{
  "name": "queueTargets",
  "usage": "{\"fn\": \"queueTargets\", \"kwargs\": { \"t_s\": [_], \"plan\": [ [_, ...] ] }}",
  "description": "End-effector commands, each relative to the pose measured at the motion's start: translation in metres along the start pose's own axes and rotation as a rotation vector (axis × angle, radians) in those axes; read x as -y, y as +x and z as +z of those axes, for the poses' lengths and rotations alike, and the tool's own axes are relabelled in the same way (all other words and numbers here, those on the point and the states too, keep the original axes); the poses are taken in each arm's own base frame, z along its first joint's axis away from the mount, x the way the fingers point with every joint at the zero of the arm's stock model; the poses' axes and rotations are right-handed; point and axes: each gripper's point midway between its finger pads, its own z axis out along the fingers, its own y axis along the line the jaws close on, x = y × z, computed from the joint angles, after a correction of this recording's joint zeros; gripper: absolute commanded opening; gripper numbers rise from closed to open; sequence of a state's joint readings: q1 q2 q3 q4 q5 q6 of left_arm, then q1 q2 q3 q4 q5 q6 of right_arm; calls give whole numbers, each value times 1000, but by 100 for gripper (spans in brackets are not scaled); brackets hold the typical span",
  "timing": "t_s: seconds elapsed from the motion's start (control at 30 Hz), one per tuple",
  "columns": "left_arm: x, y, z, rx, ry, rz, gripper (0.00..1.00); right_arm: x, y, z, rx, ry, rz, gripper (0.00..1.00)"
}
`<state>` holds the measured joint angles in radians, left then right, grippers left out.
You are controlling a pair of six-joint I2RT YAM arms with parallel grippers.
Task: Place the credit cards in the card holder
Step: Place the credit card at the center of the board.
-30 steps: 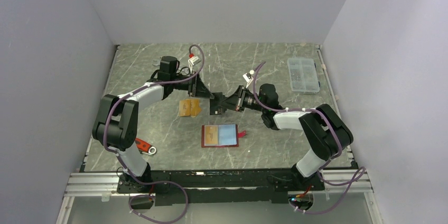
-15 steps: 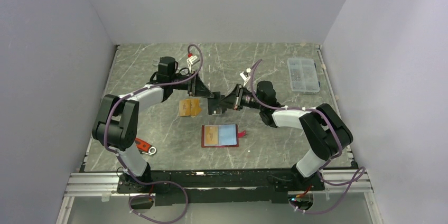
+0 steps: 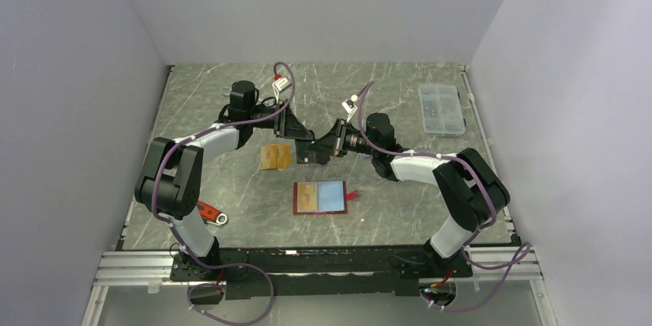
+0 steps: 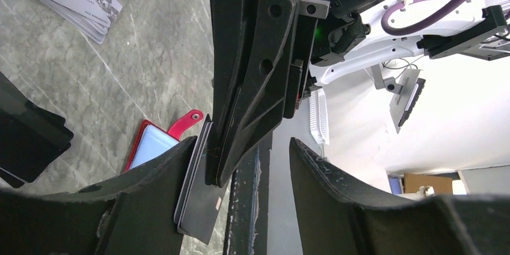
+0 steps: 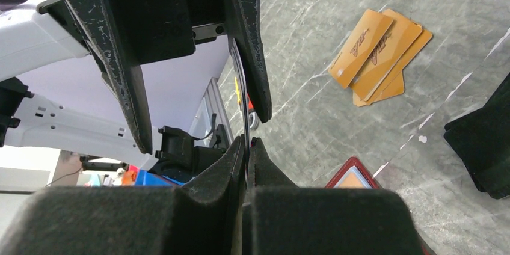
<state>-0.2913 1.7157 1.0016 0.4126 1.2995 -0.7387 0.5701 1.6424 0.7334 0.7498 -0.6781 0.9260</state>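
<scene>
Table (image 3: 231, 111): open card holder (image 3: 295, 198) sleeves 1 orange card (image 3: 307, 196); right hand (image 5: 246, 142) pinches grey card (image 4: 201, 213), left hand (image 4: 243, 144) spread.

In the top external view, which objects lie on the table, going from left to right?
Small red-handled tool with metal ring → stack of orange plastic cards → open dark-red leather-look card holder → clear plastic compartment box.

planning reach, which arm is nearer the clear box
Right. The right arm bends just on the near side of the box, slightly right of it; the left arm is far off to the left.
</scene>
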Motion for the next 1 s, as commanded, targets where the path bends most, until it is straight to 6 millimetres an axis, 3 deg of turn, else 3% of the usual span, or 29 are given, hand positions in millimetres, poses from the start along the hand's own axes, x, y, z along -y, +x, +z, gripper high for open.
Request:
{"fn": "queueTargets", "kwargs": {
  "t_s": [0.0, 0.13, 0.27, 0.5, 0.77, 0.97],
  "plan": [
    [38, -2, 5, -51, 103, 103, 61, 17, -1, 5, 14, 76, -4, 0],
    [42, -4, 5, -48, 110, 115, 62, 17, -1, 6, 15, 72, -3, 0],
    [32, -7, -8, -15, 51, 123, 67, 11, -13, -9, 73, 70, -27, 0],
    [30, 18, -12, -32, 79, 60, 69, -3, -22, -9, 89, 22, -37, 0],
    [51, 20, -16, -31, 142, 100, 62, 24, -22, -16, 152, 128, -6, 0],
    [45, 29, -15, -10, 107, 105, 61, 27, -46, -32, 279, 193, -28, 0]
  ]
}}
